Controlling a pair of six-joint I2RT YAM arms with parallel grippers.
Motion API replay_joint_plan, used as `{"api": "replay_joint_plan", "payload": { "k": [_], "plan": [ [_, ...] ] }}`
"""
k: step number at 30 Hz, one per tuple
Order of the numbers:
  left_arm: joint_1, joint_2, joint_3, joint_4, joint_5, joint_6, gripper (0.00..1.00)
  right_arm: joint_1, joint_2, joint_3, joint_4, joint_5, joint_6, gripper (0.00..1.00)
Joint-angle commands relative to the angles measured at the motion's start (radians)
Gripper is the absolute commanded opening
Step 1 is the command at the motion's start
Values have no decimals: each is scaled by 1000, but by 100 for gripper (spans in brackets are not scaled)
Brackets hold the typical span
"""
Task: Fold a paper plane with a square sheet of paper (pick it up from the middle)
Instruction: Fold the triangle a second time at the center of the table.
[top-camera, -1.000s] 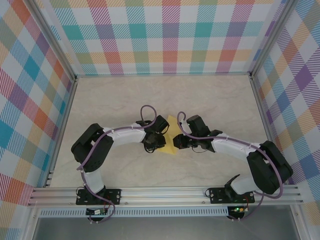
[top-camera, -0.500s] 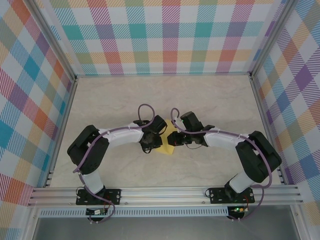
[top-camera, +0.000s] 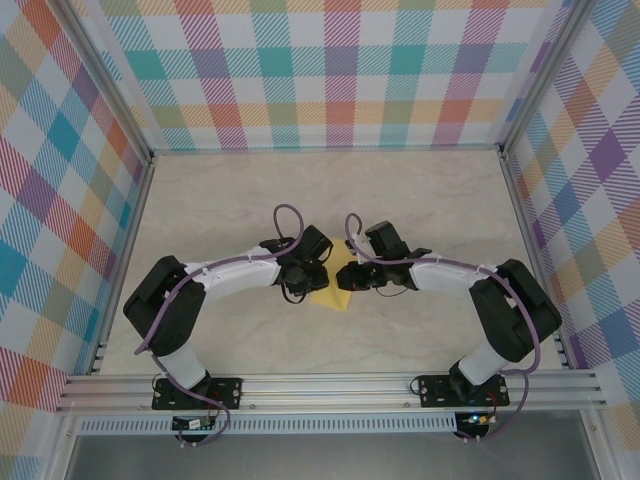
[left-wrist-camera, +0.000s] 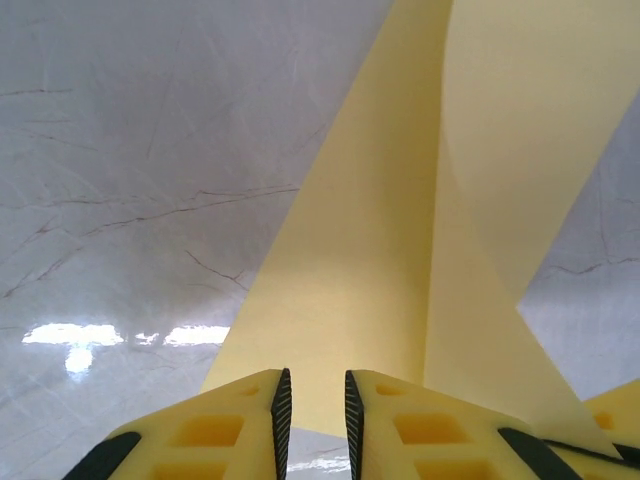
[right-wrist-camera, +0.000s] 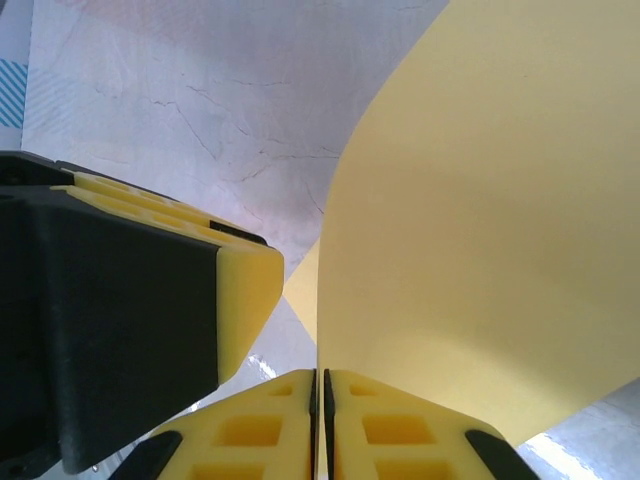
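From above, the thin yellow square sheet of paper (top-camera: 336, 296), already part-folded, sits midway between the left and right edges of the pale marbled worktop (top-camera: 430, 200), nearer its near edge than its far one. The left gripper (top-camera: 314, 285) and right gripper (top-camera: 351, 283) close in on it from either side. What shows of it runs lengthwise from far edge to near edge, though the 2 wrists cover much of it. In the left wrist view, the left gripper (left-wrist-camera: 314, 385) has its jaws a narrow slit apart with nothing visibly between them. The sheet (left-wrist-camera: 400, 250) stretches away from the tips, with 1 crease running along it and a flap lifting to the right. In the right wrist view, the right gripper (right-wrist-camera: 320, 385) has its pads (right-wrist-camera: 385, 430) pressed together on the sheet's (right-wrist-camera: 480, 250) edge, which curves up off the worktop. This looks like a fold in progress. The next move probably calls for carrying the pinched edge over to the crease while the left gripper keeps the rest from sliding.
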Motion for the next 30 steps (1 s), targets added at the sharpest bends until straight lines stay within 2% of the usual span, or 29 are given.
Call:
{"api": "replay_joint_plan", "payload": {
  "k": [1,7,13,23,30],
  "plan": [
    [4,15,-14,54,39,-35,23,-5,-5,-7,2,-30,-14,15],
    [4,24,-21,101,56,-57,24,-5,-12,-11,-2,-37,-16,13],
    [5,54,4,83,55,-57,23,-5,-40,-29,0,-28,-5,22],
    [6,64,13,82,64,-54,23,-6,-62,-46,11,0,13,22],
    [5,68,15,78,69,-51,23,-6,-75,-40,19,10,26,25]
  ]
}}
